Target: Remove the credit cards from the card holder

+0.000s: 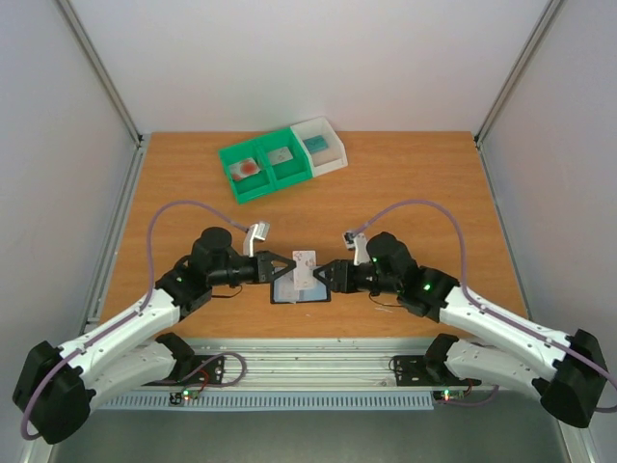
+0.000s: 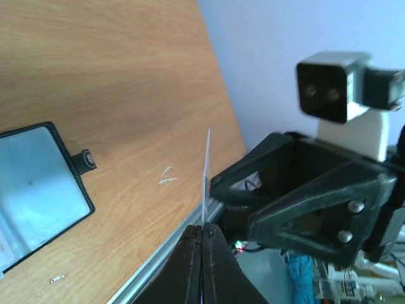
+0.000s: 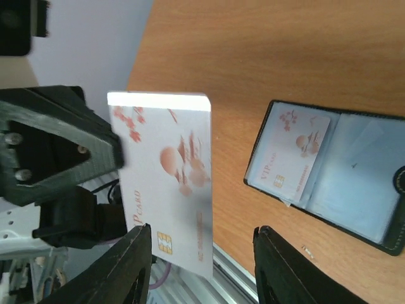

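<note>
Handover: left gripper (image 2: 202, 233) clamps the thin whitish plastic credit card (image 3: 168, 164) printed with red blossoms; right gripper (image 3: 202, 234) stands with jaws apart.
The card is held up between both grippers; the flat black bifold card holder (image 3: 335, 171) with grey-blue pockets lies open just below them, a second card (image 3: 294, 155) in one pocket. I would bring the right jaws onto the card and close them, then let it go with the left.
</note>
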You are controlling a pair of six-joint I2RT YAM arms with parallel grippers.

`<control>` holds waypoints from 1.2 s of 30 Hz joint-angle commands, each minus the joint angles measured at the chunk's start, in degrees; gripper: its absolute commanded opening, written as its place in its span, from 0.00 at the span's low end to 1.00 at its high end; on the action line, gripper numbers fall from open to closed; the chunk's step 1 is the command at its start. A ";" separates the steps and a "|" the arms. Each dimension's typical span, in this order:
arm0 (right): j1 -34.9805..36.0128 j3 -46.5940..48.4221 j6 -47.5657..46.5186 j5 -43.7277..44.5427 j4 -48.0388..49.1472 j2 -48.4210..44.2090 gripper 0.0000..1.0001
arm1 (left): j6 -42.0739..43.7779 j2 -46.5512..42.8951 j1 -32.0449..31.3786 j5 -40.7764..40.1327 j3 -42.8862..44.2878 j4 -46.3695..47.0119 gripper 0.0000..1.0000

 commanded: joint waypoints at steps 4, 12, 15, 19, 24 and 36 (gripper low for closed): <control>-0.22 12.18 -17.58 3.68 -24.30 -7.32 0.46 | 7.64 0.40 0.15 11.08 5.27 -4.01 0.01; -0.28 21.83 -29.22 -2.28 -38.95 -2.49 0.46 | 9.44 4.92 0.17 21.69 6.10 -0.91 0.00; -1.06 23.45 -30.46 -6.41 -39.01 0.11 0.46 | 6.08 6.84 -0.15 26.26 5.21 5.29 0.00; -2.53 24.94 -30.76 -12.58 -38.00 3.45 0.50 | 6.15 6.73 -0.48 26.80 4.04 6.83 0.00; -8.34 23.51 -28.79 -23.47 -34.41 5.66 0.50 | 5.81 7.93 -0.67 27.47 3.92 7.68 0.00; -13.13 20.60 -26.04 -34.74 -28.91 6.64 0.37 | 5.40 8.60 -0.92 27.65 3.88 8.33 0.01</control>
